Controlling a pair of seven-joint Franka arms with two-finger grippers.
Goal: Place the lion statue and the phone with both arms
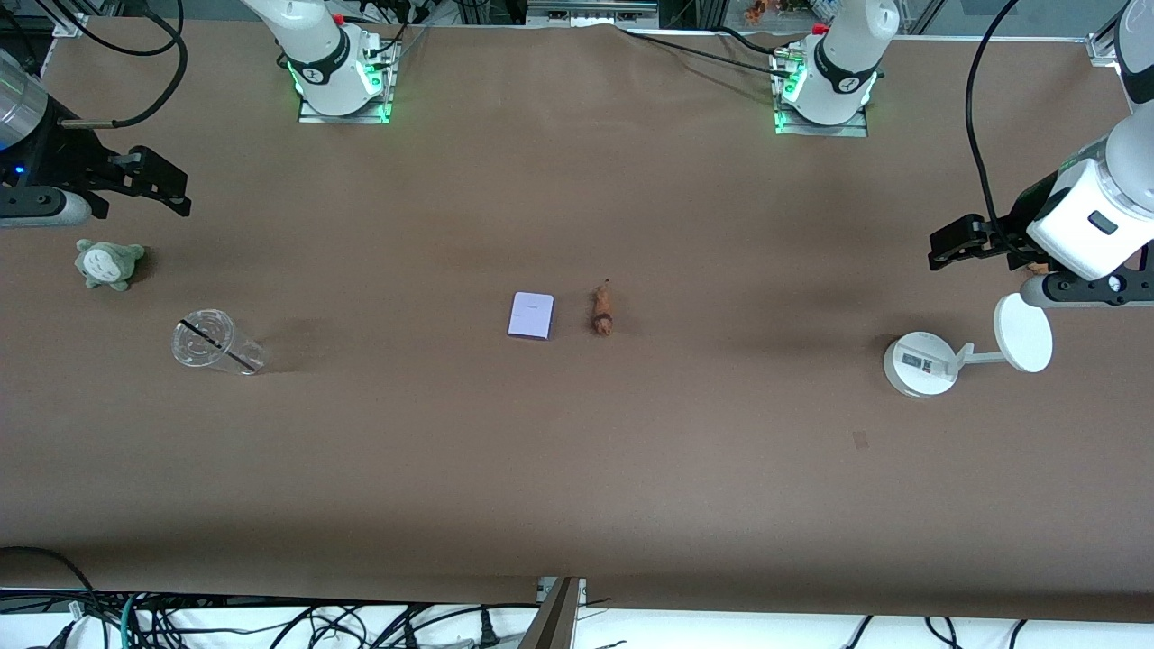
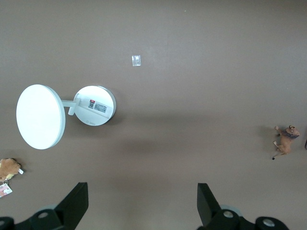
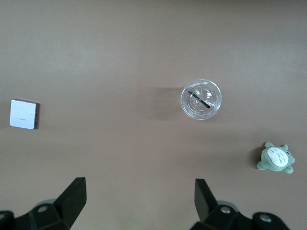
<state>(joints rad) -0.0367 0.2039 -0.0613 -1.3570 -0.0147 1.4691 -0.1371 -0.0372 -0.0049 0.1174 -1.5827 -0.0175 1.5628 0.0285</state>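
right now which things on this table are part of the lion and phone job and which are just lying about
Job things:
small orange-brown lion statue
flat pale lavender phone

Lying about:
clear plastic cup with a dark straw
grey-green round plush toy
white round-based stand with a disc
fluffy brown plush with a card tag

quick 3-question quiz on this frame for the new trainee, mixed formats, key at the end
1. True or false: the phone and the lion statue lie side by side on the table, apart from each other.
2. Multiple choice: what lies across the mouth of the clear cup? A) a black straw B) a spoon C) a lid
3. Fill in: the left gripper and the right gripper both hang with fingers ____ and hold nothing.

Key: 1 true; 2 A; 3 open. The white stand and the green plush sit at opposite ends of the table.
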